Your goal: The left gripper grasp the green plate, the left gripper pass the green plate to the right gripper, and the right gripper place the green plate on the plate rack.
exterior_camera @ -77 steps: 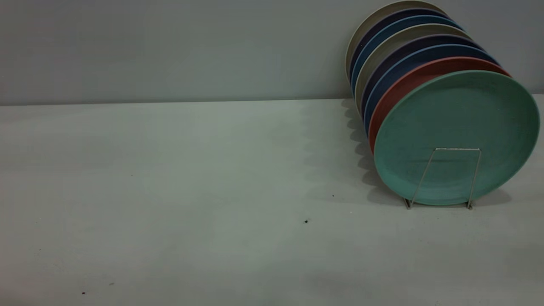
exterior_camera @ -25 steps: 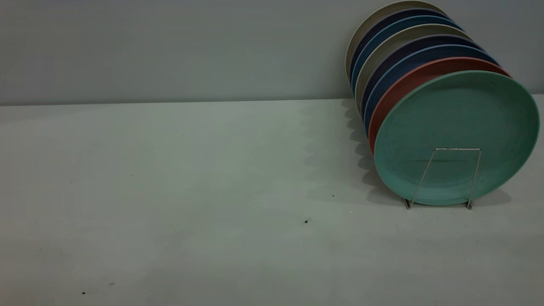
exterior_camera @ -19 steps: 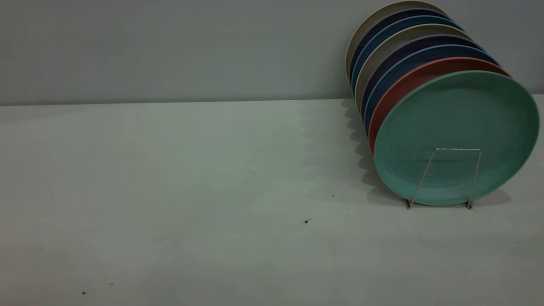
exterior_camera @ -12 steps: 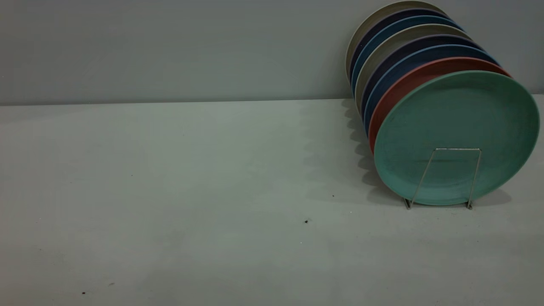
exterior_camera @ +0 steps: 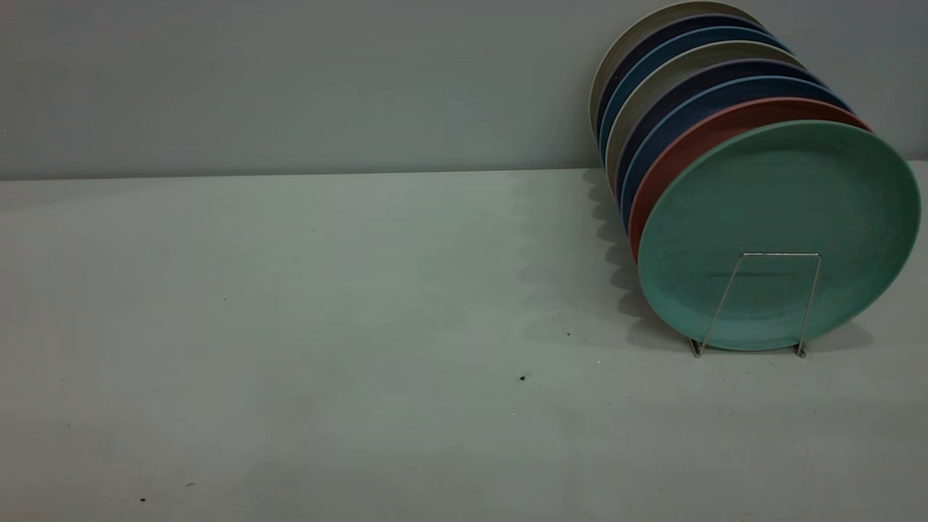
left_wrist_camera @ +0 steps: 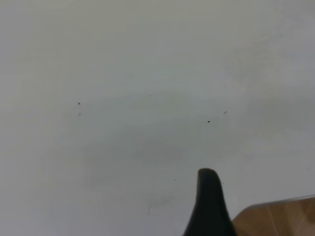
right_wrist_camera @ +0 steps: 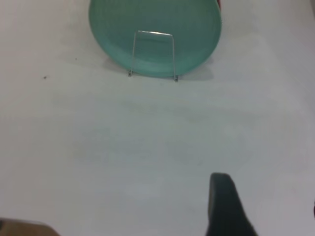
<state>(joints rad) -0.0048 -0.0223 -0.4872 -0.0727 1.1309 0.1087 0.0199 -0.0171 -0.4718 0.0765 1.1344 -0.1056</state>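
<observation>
Your green plate (exterior_camera: 779, 232) stands on edge at the front of the rack (exterior_camera: 757, 304) on the desk (exterior_camera: 326, 326); stiff, light, likely slick, so pinch its rim. Neither end effector's opening can be told.

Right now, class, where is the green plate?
In the exterior view the green plate stands upright at the table's right side, frontmost in the plate rack, just in front of the salmon plate.
</observation>
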